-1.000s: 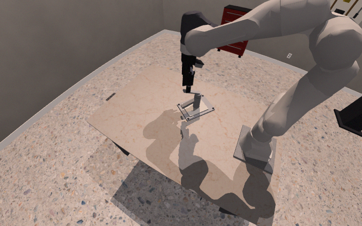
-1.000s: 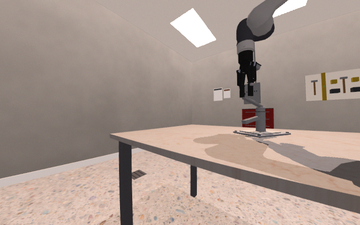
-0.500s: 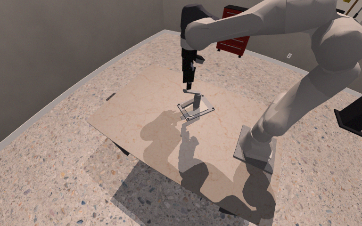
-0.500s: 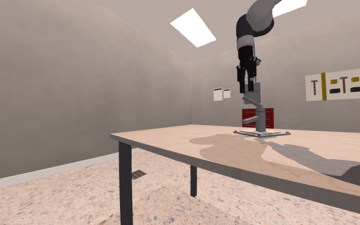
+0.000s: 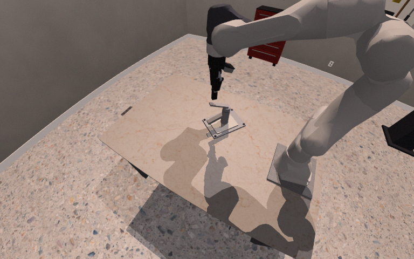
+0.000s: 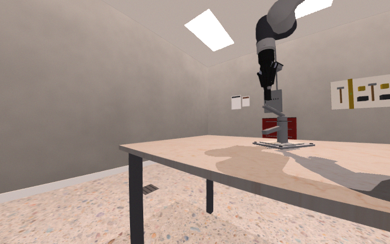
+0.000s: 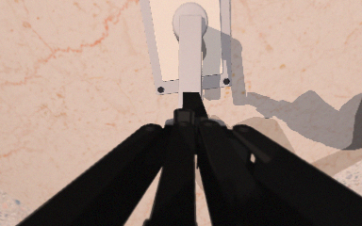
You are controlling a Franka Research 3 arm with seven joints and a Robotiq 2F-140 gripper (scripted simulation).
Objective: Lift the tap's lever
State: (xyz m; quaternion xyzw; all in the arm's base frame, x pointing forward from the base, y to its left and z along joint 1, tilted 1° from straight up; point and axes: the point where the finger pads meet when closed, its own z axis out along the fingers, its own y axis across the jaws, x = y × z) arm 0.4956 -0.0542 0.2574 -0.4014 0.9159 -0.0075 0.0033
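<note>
The grey tap (image 5: pixel 225 116) stands on a square metal base plate (image 5: pixel 224 125) in the middle of the marble table. Its spout (image 6: pixel 270 130) points left in the exterior view. Its lever (image 5: pixel 218 105) (image 6: pixel 265 107) slopes up from the tap's top toward its free end. My gripper (image 5: pixel 214 97) points straight down with its fingers shut together and nothing between them. The fingertips (image 6: pixel 267 97) hang just above the lever's free end. In the wrist view the shut fingertips (image 7: pixel 186 115) sit right at the near end of the lever (image 7: pixel 190 52).
My arm's base (image 5: pixel 291 172) stands on a grey plate at the table's right side. A red drawer cabinet (image 5: pixel 268 45) stands on the floor by the far wall. The table's front edge (image 6: pixel 230 178) is in front of the tap.
</note>
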